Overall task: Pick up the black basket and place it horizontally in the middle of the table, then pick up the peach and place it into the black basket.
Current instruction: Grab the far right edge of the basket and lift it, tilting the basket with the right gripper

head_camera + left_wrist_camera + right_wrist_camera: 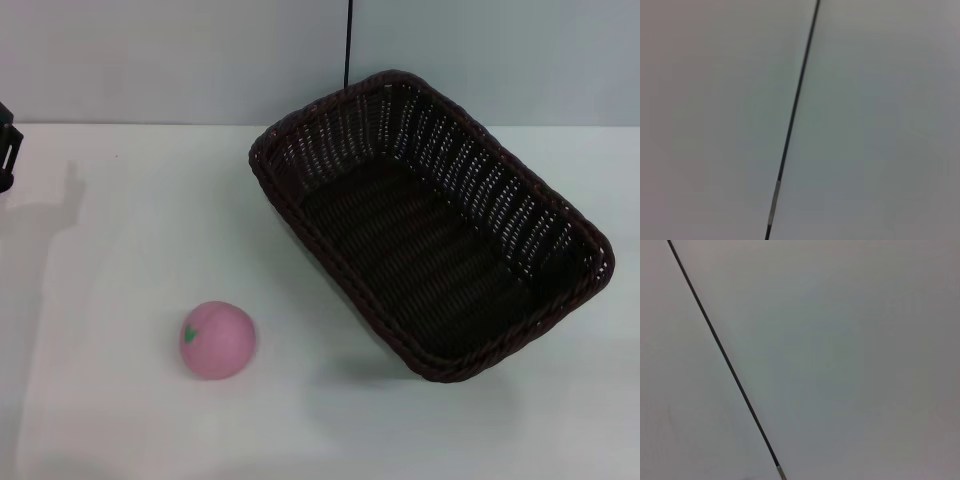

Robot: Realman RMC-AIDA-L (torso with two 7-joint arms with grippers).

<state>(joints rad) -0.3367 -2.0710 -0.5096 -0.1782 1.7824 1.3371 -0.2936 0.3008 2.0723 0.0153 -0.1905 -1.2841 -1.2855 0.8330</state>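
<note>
The black basket (425,255), dark woven wicker, stands empty on the white table (120,420) at the right. Its long side runs diagonally from the back middle to the front right. The pink peach (217,339) with a green leaf mark lies on the table at the front left, apart from the basket. A dark part of my left gripper (6,148) shows at the far left edge of the head view, well away from both. My right gripper is out of view. The wrist views show neither the basket nor the peach.
A pale wall (160,60) rises behind the table, with a thin dark vertical line (348,45) on it above the basket. The same line crosses the left wrist view (792,115) and the right wrist view (725,357).
</note>
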